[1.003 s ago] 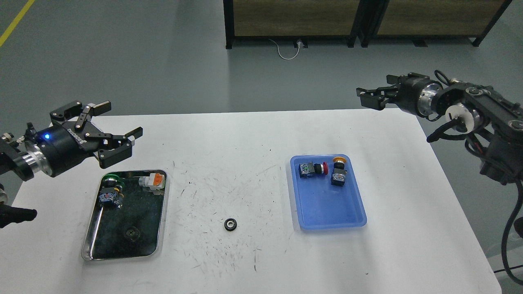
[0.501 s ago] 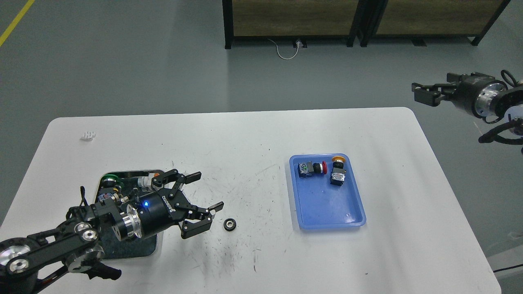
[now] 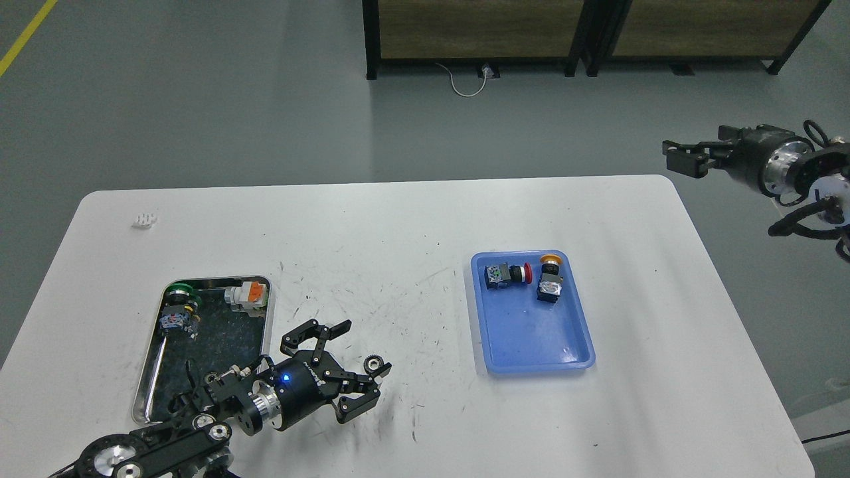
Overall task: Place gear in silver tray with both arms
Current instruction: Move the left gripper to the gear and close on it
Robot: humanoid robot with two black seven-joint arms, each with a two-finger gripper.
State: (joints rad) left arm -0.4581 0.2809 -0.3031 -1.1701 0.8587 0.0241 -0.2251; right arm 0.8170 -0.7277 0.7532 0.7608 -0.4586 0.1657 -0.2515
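A small black gear (image 3: 373,363) lies on the white table (image 3: 398,226) near the middle front. My left gripper (image 3: 362,352) is open, low over the table, with its fingers on either side of the gear; one fingertip (image 3: 384,369) is right beside it. The silver tray (image 3: 154,385) sits at the front left, holding a green-capped switch (image 3: 178,312) and an orange-and-white part (image 3: 249,295). My left arm covers the tray's near end. My right gripper (image 3: 677,156) hangs beyond the table's far right corner; its fingers are too small to tell apart.
A blue plastic tray (image 3: 531,338) at the right holds a red-capped switch (image 3: 506,275) and a yellow-capped switch (image 3: 550,279). A small white ridged piece lies at the table's far left. Dark cabinets (image 3: 584,33) stand on the floor behind.
My left gripper has dropped from high at the left, swept right and forward, and now brackets the gear. My right arm pulled back to the right, off the table.
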